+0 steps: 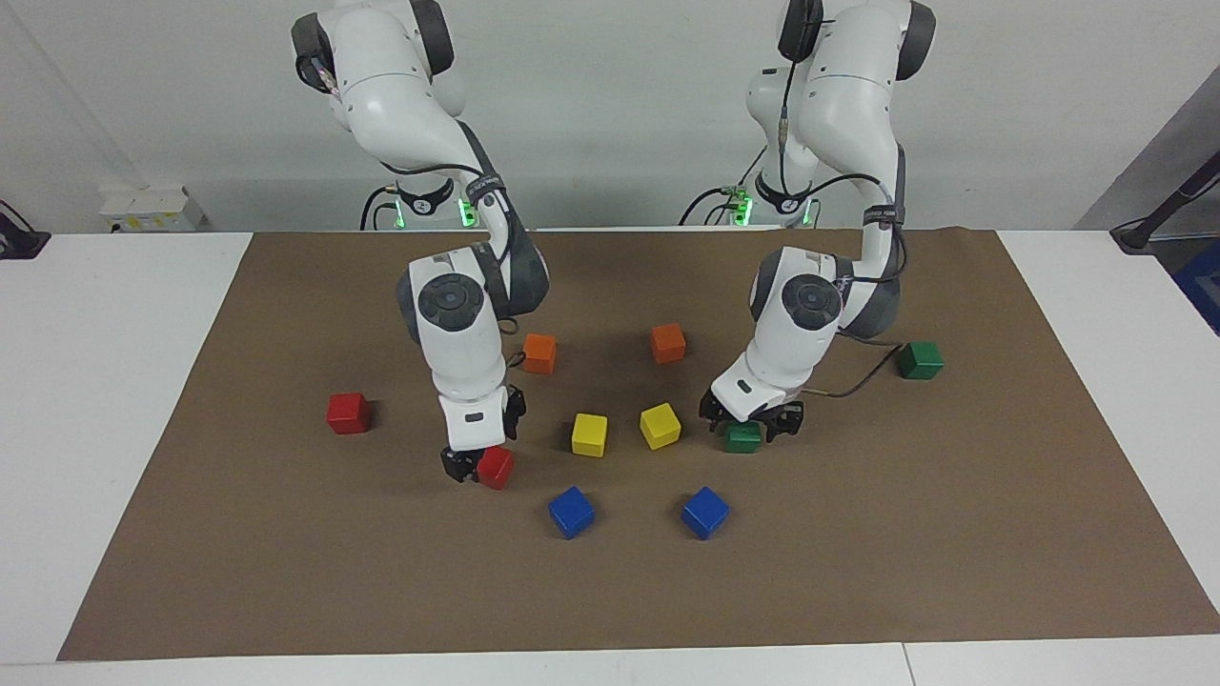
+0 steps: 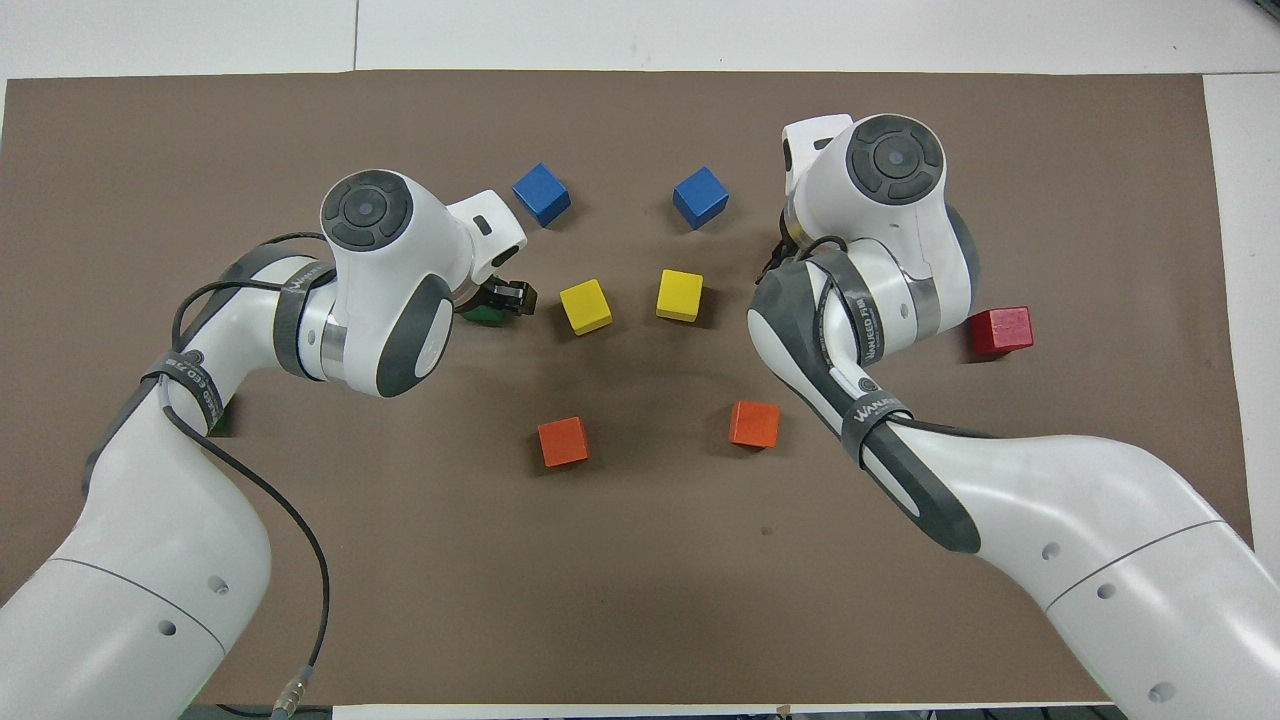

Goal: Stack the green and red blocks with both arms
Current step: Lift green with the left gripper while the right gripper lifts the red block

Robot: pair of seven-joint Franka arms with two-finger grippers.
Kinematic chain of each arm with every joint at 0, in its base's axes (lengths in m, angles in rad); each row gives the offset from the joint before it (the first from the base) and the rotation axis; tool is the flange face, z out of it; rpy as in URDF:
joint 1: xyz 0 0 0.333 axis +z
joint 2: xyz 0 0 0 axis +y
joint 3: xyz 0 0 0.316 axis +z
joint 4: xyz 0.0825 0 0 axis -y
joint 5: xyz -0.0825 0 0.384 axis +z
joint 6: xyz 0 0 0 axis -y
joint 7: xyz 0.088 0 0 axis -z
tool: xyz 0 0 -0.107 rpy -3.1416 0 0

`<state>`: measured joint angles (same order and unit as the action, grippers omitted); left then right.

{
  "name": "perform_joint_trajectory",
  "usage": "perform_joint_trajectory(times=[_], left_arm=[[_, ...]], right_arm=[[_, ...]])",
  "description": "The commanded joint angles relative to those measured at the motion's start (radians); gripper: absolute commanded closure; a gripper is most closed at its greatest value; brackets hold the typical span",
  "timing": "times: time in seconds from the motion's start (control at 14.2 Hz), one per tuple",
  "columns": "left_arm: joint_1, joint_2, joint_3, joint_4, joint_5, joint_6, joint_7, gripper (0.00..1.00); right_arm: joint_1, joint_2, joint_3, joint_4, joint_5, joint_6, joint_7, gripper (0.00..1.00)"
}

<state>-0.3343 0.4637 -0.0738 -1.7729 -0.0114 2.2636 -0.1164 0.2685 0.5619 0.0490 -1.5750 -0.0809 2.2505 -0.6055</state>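
My left gripper (image 1: 751, 424) is down at the mat, open, with a finger on each side of a dark green block (image 1: 742, 436); a sliver of that block shows in the overhead view (image 2: 485, 318). My right gripper (image 1: 477, 467) is just above a red block (image 1: 497, 468), which my right arm hides in the overhead view. The second green block (image 1: 920, 360) lies toward the left arm's end, nearer the robots. The second red block (image 1: 348, 413) (image 2: 1002, 330) lies toward the right arm's end.
Two yellow cubes (image 1: 589, 434) (image 1: 660, 425) lie between the grippers. Two blue cubes (image 1: 571, 512) (image 1: 704, 512) lie farther from the robots, two orange cubes (image 1: 539, 353) (image 1: 668, 343) nearer. All rest on a brown mat (image 1: 953, 572).
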Motion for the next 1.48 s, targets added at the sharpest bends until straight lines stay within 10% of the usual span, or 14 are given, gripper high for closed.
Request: perform_joint_trajectory(times=[0.0, 0.07, 0.35, 0.7, 0.77, 0.84, 1.41], left_arm=[[-0.022, -0.022, 0.023, -0.028, 0.045, 0.002, -0.043, 0.85], [-0.014, -0.022, 0.023, -0.017, 0.048, -0.027, -0.042, 1.0], [0.015, -0.046, 0.022, 0.065, 0.064, -0.157, -0.048, 1.0], [0.145, -0.258, 0.02, 0.049, 0.056, -0.396, 0.018, 1.0], [0.188, -0.293, 0.02, 0.041, 0.057, -0.444, 0.07, 1.0], [0.225, -0.318, 0.02, 0.039, 0.056, -0.481, 0.123, 1.0], [0.521, -0.49, 0.02, -0.231, 0.056, -0.347, 0.518, 1.0]], right_arm=[[-0.015, 0.004, 0.008, -0.023, -0.008, 0.038, -0.059, 0.06], [-0.017, 0.004, 0.008, -0.031, -0.008, 0.047, -0.062, 0.06], [-0.023, -0.007, 0.008, -0.068, -0.008, 0.08, -0.074, 0.06], [-0.02, -0.016, 0.008, -0.106, -0.006, 0.113, -0.073, 0.11], [-0.02, -0.019, 0.006, -0.108, -0.006, 0.109, -0.074, 0.38], [-0.023, -0.02, 0.006, -0.108, -0.006, 0.098, -0.073, 0.94], [-0.286, -0.218, -0.003, 0.0, 0.142, -0.303, 0.22, 1.0]])
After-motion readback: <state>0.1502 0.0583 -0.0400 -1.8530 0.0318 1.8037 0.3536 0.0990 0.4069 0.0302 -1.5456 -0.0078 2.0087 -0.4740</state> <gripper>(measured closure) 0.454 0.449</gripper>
